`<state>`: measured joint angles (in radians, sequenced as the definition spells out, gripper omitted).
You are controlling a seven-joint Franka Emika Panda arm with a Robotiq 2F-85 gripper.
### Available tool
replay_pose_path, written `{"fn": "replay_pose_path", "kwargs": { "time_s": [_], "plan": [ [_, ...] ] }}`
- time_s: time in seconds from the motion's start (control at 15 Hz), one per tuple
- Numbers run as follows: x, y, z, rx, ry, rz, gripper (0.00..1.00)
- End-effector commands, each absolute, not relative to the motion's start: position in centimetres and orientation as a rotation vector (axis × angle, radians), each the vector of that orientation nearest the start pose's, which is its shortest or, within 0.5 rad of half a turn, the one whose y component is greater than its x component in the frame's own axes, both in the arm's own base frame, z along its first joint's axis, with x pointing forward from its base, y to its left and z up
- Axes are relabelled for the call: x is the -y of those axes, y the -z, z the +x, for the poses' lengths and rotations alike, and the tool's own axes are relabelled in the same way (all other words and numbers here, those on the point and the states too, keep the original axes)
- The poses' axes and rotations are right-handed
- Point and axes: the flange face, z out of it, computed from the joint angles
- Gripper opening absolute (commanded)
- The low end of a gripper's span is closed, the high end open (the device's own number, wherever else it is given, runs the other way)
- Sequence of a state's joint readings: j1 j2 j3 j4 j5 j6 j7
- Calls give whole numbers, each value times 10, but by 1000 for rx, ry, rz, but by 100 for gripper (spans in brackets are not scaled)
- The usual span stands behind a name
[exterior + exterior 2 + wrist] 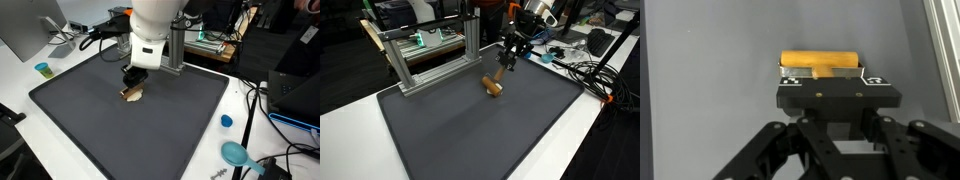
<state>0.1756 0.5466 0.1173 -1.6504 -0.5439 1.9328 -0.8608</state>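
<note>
Grey everywhere beneath the claw [508, 66]: hanging over a wide mat [175, 130]; working just beside an aluminium frame [175, 48]; probably risking a knock against that frame through any careless sideways swing; likelier yet, risking an off-centre push on round wood, setting it rolling away across the mat; keeping fingertips partly spread, closed on the wood between them; looking straight down on a wooden piece [820, 62], gripped in the claw, reaching down to the mat.
</note>
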Motion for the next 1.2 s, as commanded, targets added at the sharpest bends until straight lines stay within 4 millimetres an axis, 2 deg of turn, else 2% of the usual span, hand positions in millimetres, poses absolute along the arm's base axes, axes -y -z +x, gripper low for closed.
{"fn": "replay_pose_path", "kwargs": {
  "time_s": [0.0,0.33,0.6,0.73,0.87,1.0,1.13],
  "plan": [
    [-158,-260,639,2223,-585,-2545,22],
    [-187,-272,636,2305,-388,-2422,22],
    [-201,-262,636,2328,-334,-2331,22],
    [-203,-264,636,2333,-327,-2315,22],
    [-201,-285,631,2328,-312,-2314,22],
    [-192,-314,625,2307,-285,-2404,22],
    [-184,-326,620,2280,-280,-2466,22]
  ]
}}
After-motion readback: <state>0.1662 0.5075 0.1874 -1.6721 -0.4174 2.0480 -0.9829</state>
